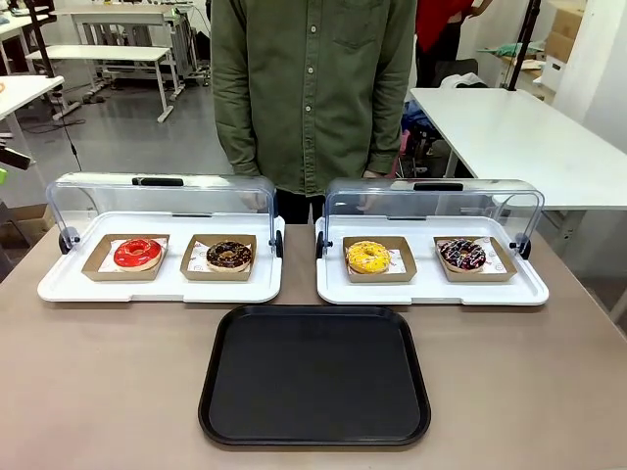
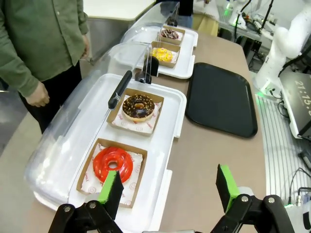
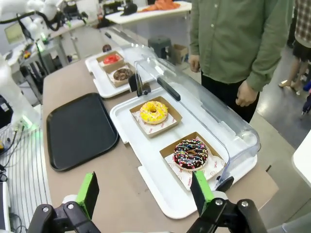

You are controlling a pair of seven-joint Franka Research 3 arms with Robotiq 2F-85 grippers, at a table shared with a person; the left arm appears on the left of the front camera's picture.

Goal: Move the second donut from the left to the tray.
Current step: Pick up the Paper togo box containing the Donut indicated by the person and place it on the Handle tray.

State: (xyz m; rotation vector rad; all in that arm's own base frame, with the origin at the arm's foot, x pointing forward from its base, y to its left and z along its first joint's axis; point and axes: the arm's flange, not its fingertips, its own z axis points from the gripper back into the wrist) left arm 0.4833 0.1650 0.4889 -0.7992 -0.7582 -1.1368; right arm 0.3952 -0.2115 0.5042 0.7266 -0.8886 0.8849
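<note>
The chocolate donut with brown-orange crumbs [image 1: 229, 256] [image 2: 138, 107] [image 3: 122, 74] lies in its cardboard boat on the left white display tray [image 1: 160, 287], right of the red-glazed donut [image 1: 137, 253] [image 2: 112, 164]. The black tray [image 1: 314, 375] [image 2: 221, 97] [image 3: 80, 129] lies bare at the table's near middle. My left gripper [image 2: 169, 190] is open, hovering above the left display tray's end near the red donut. My right gripper [image 3: 145, 191] is open above the right display tray's end, close to the sprinkled dark donut [image 3: 190, 153].
The right white display tray [image 1: 431, 287] holds a yellow donut [image 1: 367, 257] [image 3: 153, 111] and the sprinkled dark donut [image 1: 461, 255]. Both clear lids [image 1: 162, 196] stand open at the back. A person in a green shirt [image 1: 312, 88] stands at the far side, hands hanging.
</note>
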